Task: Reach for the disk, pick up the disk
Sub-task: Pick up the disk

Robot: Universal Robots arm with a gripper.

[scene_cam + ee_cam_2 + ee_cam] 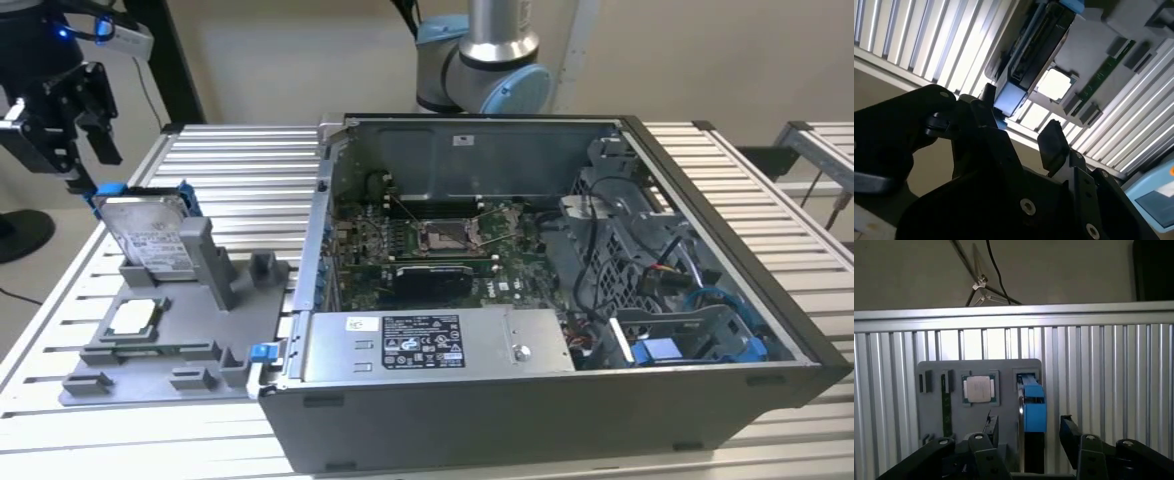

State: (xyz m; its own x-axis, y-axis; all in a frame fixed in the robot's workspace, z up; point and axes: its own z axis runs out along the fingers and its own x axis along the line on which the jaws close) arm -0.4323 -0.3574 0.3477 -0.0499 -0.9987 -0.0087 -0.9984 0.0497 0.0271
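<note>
Exterior view: the gripper [83, 160] hangs at the end of the table [240, 165] on the exterior view's left, above the grey fixture [100, 385] that lies beside the open computer case [561, 390].
Claw: the two black fingers [102, 130] stand apart and are not clamped on anything. In both wrist views there is a wide gap between the fingertips.
Disk, exterior view: the disk [144, 235] stands on edge in a slot at the far end of the fixture. It leans slightly, with its white label facing outward and its blue bracket [110, 188] running along the edges.
Gripper to disk: the lower fingertip is just beside the disk's upper blue corner. Whether they touch cannot be told.
First wrist view: the gripper [1026, 437] looks down on the disk [1033, 405], which is seen edge-on. The blue bracket edge lies in line with the gap between the fingers [1070, 429].
Second wrist view: the gripper [1021, 125] sits close to the disk [1036, 45], with one finger [986, 105] next to the blue corner piece.
Chip: the small square silver chip [131, 318] lies flat in a recess of the fixture, nearer the camera than the disk. It also appears in both wrist views [978, 389] [1056, 85].
Case: the silver box [427, 345] with a black label sits along the near side of the case, well apart from the gripper.
Arm: the arm's grey and blue base [487, 60] rises behind the case.
</note>
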